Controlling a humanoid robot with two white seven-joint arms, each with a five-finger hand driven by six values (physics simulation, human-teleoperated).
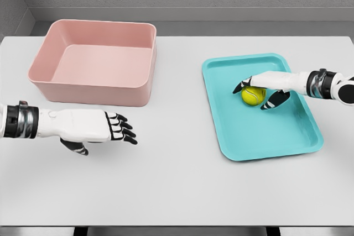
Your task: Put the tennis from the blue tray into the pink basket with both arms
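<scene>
Head view: the right robot hand [259, 93] reaches over the blue tray [221, 70], its fingers curling around the yellow tennis ball [253, 96], which sits on the tray directly beneath its palm. Whether the grip is fully closed is unclear. The left robot hand [94, 125] hovers released above the counter [177, 192], with the empty pink basket [91, 89] just beyond it. Lifting, handover and drop appear to remain.

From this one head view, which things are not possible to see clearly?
- Right hand and tennis ball: the hand covers the ball's far edge, so actual contact is unclear.
- Pink basket: the near wall hides the front strip of its floor.
- Both forearms: cut off by the picture's side edges.
</scene>
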